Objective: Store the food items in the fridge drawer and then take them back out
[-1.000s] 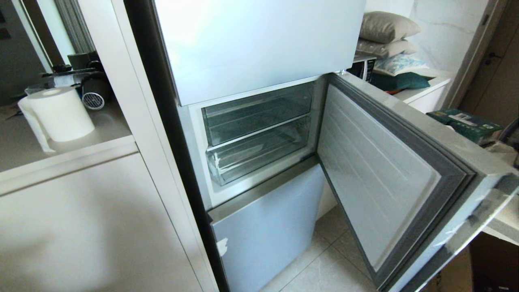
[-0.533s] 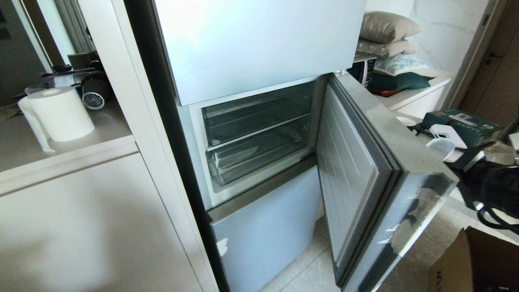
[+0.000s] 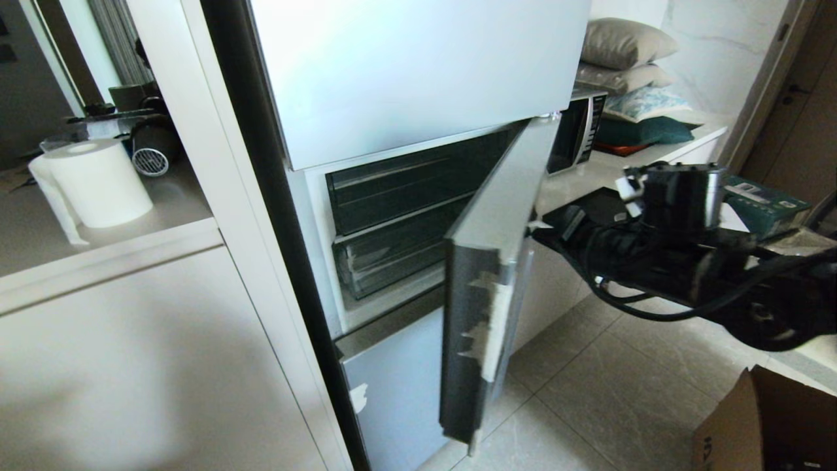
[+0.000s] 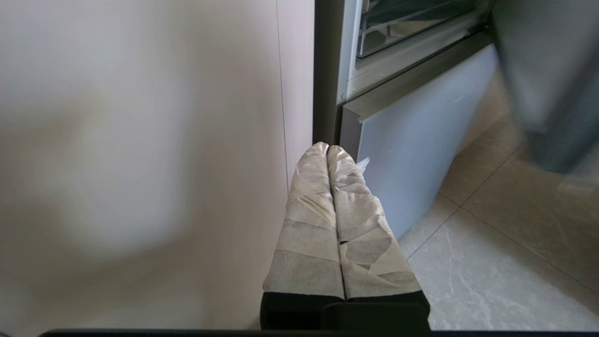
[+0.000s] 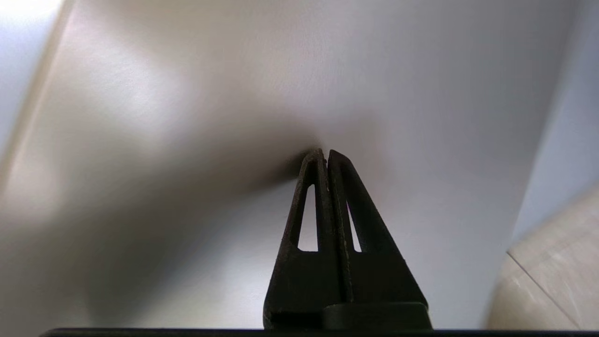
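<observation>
Step in hand: closing up. The right gripper (image 5: 326,152), fingers pressed together and holding nothing, had its tips against the outer face of the fridge door (image 3: 487,261), which stood about half shut.
Fridge drawer: the clear drawer (image 3: 386,261) with the white tape scrap on its front corner sat pushed into the middle compartment, under another clear bin (image 3: 405,180). It looked empty.
Food: no fruit showed in any view, so the taking-out part seemed done.
Left gripper: the left gripper (image 4: 327,149), taped fingers together and empty, hung low beside the fridge's dark side edge, near the bottom door (image 4: 412,126).
Next move: likely a steady push to bring the door flush.
Edges: the door's free edge, patched with torn tape (image 3: 487,314), pointed out towards the robot.
Open room: bare tiled floor (image 3: 608,386) right of the door; a cardboard box (image 3: 765,425) sat at the lower right.
</observation>
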